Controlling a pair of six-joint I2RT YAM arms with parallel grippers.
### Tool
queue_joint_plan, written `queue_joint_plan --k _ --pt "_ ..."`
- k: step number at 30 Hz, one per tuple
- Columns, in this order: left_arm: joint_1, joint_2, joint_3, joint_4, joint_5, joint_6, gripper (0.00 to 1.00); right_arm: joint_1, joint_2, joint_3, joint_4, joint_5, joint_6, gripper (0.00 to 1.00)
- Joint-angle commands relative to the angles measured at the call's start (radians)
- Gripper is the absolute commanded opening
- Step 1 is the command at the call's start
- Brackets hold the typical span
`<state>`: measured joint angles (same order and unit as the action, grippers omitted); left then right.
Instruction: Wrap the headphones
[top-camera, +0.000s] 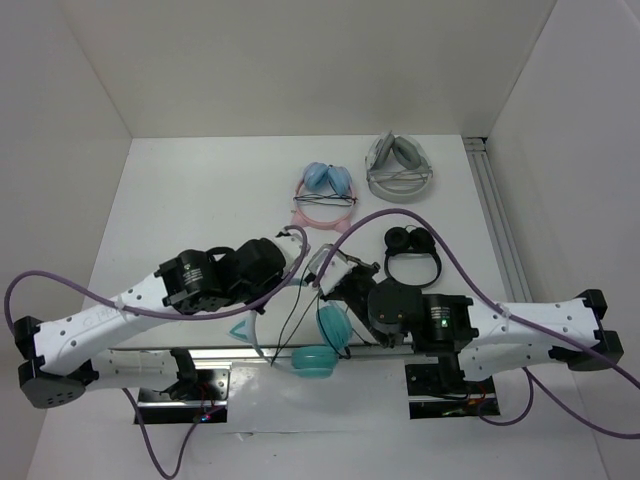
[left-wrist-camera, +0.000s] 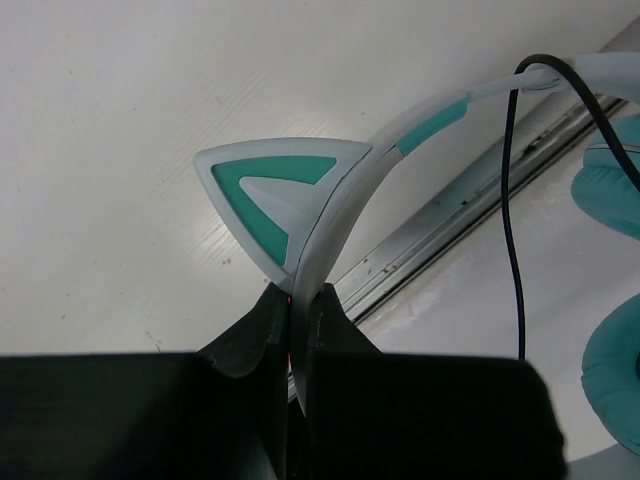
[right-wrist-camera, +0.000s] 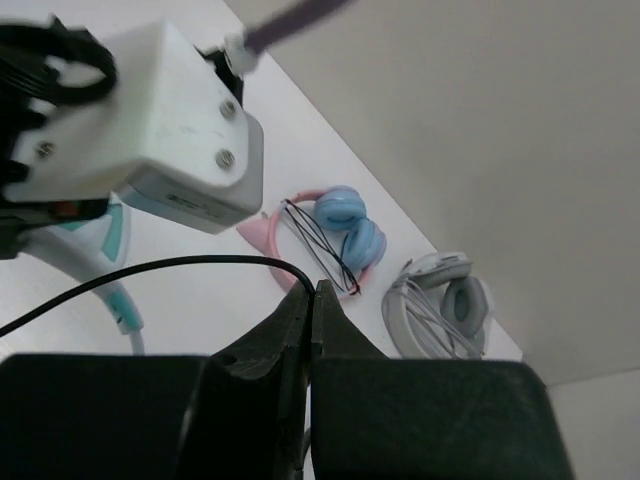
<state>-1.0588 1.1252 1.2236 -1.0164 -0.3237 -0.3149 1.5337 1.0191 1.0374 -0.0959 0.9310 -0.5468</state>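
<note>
The left gripper (left-wrist-camera: 296, 300) is clamped on the white-and-teal headband of the headphones (left-wrist-camera: 268, 188), just below one cat ear. The right gripper (right-wrist-camera: 312, 292) is pinched together on the thin black cable (right-wrist-camera: 170, 266). The headphones hang between the two arms over the near edge of the table (top-camera: 200, 200), cups low. The step in hand looks like winding the cable. Next, the right arm probably needs to carry it round the headband under light tension while the left holds steady.

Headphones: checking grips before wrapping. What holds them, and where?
Left end effector pinches the headband beside a cat ear; right end effector pinches the black cable.
</note>
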Motion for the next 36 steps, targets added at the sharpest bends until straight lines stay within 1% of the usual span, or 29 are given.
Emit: queue_joint_plan --k 1,4,5,7,10,13,16,19,20,21,23,24,26,27,28,29,30,31,33,34,36 --pt "-0.021 -0.051 0.079 0.042 0.064 -0.006 0.0 -0.041 -0.022 -0.019 0.123 0.035 -0.027 0.0" --pt "-0.021 -0.079 0.079 0.042 0.116 0.004 0.0 -0.067 -0.022 -0.042 0.151 0.045 -0.027 0.0" --pt "-0.021 -0.09 0.079 0.042 0.144 0.014 0.0 -0.095 -0.031 -0.042 0.16 0.034 -0.027 0.0" --pt "-0.03 -0.129 0.07 0.055 0.163 0.014 0.0 -0.104 -0.04 -0.053 0.171 0.034 -0.027 0.0" --pt "-0.03 -0.175 0.079 0.055 0.173 0.014 0.0 -0.15 -0.06 -0.065 0.194 0.023 -0.027 0.0" --pt "-0.03 -0.205 0.102 0.064 0.209 0.023 0.0 -0.194 -0.06 -0.076 0.194 -0.023 -0.004 0.0" --pt "-0.03 -0.231 0.135 0.064 0.209 0.023 0.0 -0.231 -0.048 -0.086 0.194 -0.063 0.024 0.0" --pt "-0.03 -0.258 0.158 0.076 0.227 0.013 0.0 -0.28 -0.039 -0.105 0.205 -0.153 0.07 0.0" --pt "-0.03 -0.272 0.171 0.088 0.227 0.013 0.0 -0.294 -0.016 -0.105 0.205 -0.19 0.086 0.0" --pt "-0.03 -0.272 0.171 0.088 0.236 0.002 0.0 -0.329 -0.007 -0.105 0.194 -0.264 0.119 0.0" --pt "-0.03 -0.281 0.197 0.088 0.25 0.002 0.0 -0.375 0.022 -0.105 0.185 -0.332 0.152 0.0" --pt "-0.03 -0.281 0.209 0.099 0.25 0.002 0.0 -0.424 0.022 -0.105 0.176 -0.404 0.188 0.0" --pt "-0.03 -0.291 0.224 0.108 0.241 0.002 0.0 -0.467 0.033 -0.105 0.176 -0.496 0.217 0.0" --pt "-0.03 -0.3 0.24 0.108 0.227 -0.007 0.0 -0.486 0.033 -0.105 0.176 -0.542 0.228 0.0" --pt "-0.03 -0.3 0.24 0.108 0.174 -0.027 0.0 -0.516 0.018 -0.125 0.186 -0.639 0.251 0.0" --pt "-0.03 -0.309 0.255 0.108 0.154 -0.027 0.0 -0.53 0.009 -0.125 0.203 -0.688 0.26 0.0" --pt "-0.03 -0.309 0.264 0.108 0.137 -0.027 0.0 -0.559 -0.003 -0.143 0.212 -0.78 0.286 0.0" --pt "-0.03 -0.318 0.264 0.117 0.096 -0.048 0.0 -0.575 -0.004 -0.155 0.213 -0.831 0.298 0.0" --pt "-0.03 -0.329 0.264 0.14 0.072 -0.049 0.0 -0.604 -0.004 -0.155 0.235 -0.929 0.324 0.0" --pt "-0.03 -0.34 0.264 0.141 0.034 -0.068 0.0 -0.627 0.007 -0.155 0.236 -1.016 0.349 0.0" --pt "-0.03 -0.34 0.264 0.151 0.003 -0.079 0.0 -0.642 0.033 -0.165 0.271 -1.095 0.372 0.0"
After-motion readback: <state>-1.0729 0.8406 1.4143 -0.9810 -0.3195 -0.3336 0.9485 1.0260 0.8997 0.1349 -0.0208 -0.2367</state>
